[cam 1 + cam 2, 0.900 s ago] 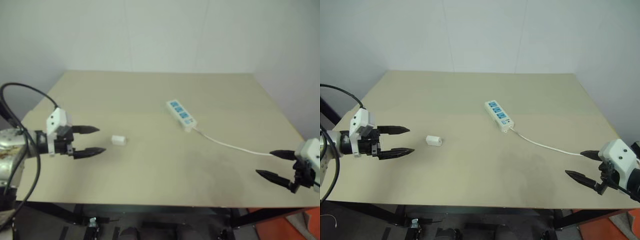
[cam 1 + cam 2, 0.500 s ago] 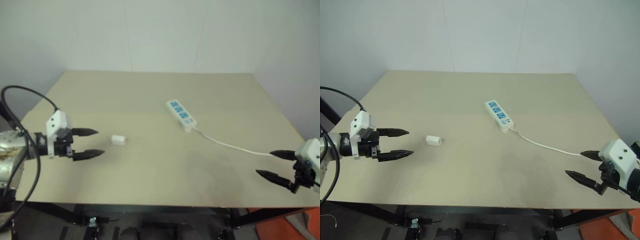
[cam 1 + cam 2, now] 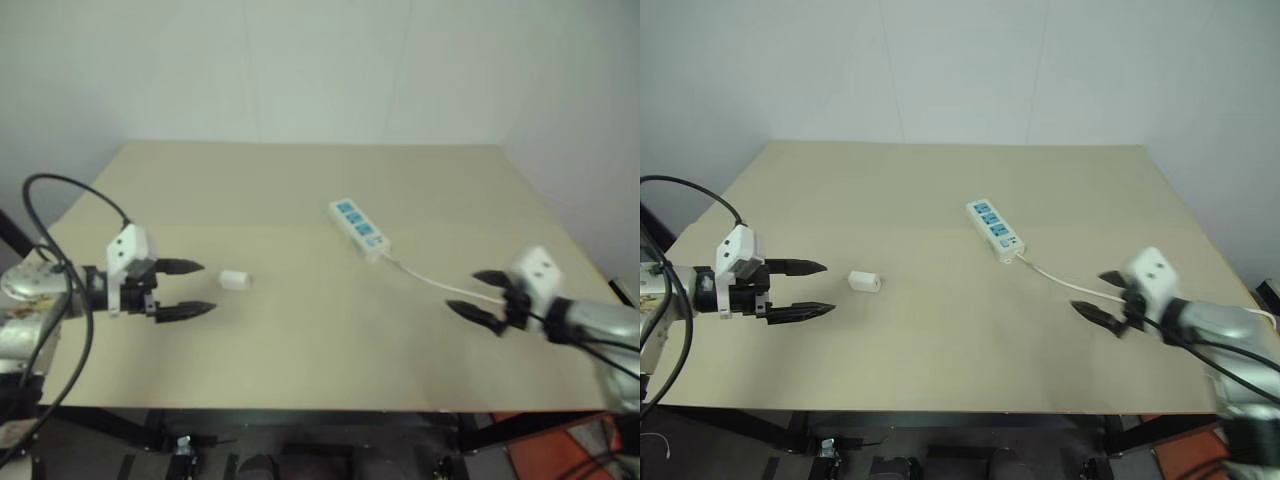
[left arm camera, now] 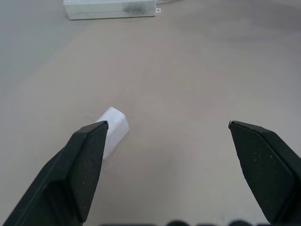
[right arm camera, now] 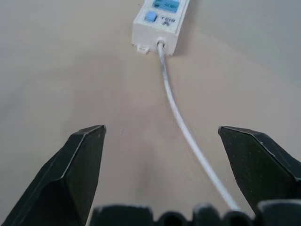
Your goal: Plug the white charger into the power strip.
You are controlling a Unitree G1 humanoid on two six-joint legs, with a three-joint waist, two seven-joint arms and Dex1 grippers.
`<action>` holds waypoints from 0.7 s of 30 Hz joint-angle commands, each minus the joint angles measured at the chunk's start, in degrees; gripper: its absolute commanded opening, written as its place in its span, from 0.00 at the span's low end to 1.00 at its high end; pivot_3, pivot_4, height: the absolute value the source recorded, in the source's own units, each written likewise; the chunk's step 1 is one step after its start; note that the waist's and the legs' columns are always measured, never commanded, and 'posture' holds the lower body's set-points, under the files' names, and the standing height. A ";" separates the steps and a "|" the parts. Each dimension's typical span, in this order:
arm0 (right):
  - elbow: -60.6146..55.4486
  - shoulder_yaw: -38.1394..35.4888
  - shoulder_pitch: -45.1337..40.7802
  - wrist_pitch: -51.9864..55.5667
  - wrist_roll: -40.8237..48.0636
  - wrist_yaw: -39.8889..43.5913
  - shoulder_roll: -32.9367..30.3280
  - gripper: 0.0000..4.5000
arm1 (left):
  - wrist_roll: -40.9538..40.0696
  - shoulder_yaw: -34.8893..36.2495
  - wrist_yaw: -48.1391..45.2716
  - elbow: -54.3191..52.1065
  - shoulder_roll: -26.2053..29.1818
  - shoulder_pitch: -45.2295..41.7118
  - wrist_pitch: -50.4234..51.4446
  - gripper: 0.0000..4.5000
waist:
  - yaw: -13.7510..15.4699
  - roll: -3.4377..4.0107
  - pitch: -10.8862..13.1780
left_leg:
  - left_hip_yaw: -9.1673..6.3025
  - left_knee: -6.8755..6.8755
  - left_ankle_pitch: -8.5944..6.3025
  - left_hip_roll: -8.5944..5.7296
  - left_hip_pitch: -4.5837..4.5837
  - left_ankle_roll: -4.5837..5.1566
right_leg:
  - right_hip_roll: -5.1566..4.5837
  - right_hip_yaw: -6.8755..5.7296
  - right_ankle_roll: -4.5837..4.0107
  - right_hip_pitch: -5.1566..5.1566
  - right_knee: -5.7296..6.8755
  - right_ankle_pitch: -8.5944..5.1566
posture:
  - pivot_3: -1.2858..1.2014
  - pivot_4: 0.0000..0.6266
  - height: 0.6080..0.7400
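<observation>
We are holding our spread left gripper (image 3: 193, 289) short of the charger (image 3: 235, 280) at left-centre, while our right gripper (image 3: 478, 296), also spread, is hovering over the cord (image 3: 440, 285).

White charger (image 4: 114, 126) beside open tool (image 4: 167, 160)

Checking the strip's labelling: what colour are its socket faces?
Blue, on the white power strip; clearest in the right eye view.

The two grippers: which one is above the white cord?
The right gripper, open over the power strip's cord. The left gripper, also open, points at the white charger instead.
</observation>
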 commanded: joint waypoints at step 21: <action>42.30 8.85 -27.82 -13.40 -9.63 -1.19 12.26 0.08 | 0.56 2.65 3.12 -5.97 1.17 6.05 -1.65 1.00 | -0.21 0.03 0.02 | -0.09 -0.08 0.00 -0.01 -0.48 0.00 | -0.01 -0.11 -0.62 -0.63 0.28 0.36 | 0.52 0.24 1.00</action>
